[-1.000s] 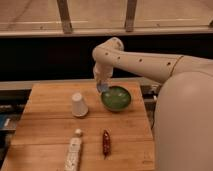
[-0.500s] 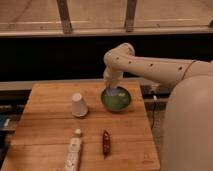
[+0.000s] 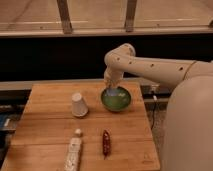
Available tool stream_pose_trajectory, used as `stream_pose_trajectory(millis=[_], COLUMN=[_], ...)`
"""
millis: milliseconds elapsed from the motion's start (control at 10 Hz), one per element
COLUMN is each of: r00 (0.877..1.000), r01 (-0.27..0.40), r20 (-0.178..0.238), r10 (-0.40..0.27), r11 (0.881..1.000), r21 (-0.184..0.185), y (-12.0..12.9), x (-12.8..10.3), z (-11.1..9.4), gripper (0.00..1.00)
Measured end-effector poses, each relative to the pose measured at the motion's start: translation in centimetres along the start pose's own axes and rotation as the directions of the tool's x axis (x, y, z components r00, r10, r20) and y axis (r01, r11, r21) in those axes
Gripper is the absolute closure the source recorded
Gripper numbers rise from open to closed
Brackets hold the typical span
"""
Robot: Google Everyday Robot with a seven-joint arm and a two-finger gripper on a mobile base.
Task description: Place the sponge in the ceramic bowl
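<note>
The green ceramic bowl point(image 3: 117, 100) sits on the wooden table, right of centre. My gripper point(image 3: 110, 85) hangs from the white arm just over the bowl's far left rim. A pale blue-grey patch, the sponge point(image 3: 118, 92), shows right under the gripper tip, over the bowl's far part. Whether the sponge is still held or lies in the bowl cannot be made out.
An upside-down white paper cup point(image 3: 78, 105) stands left of the bowl. A white tube with a cap point(image 3: 74, 152) and a red chili pepper point(image 3: 105, 143) lie near the front edge. The table point(image 3: 45, 127) ends just right of the bowl; a dark wall and rail run behind.
The arm has swung right and down, bringing the gripper and sponge from left of the bowl to over the bowl's rim.
</note>
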Motion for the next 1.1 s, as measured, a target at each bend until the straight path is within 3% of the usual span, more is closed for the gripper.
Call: stream_pose_trajectory(millis=[500, 1100], r00=[1.0, 0.998], r01=[-0.001, -0.045], r20=[-0.002, -0.046], r10=[0.001, 0.045], r11=[1.0, 0.999], r21=[0.002, -0.005], y=[-0.3, -2.3], x=[-0.3, -0.1], z=[0.2, 2.4], gripper=[1.0, 1.0])
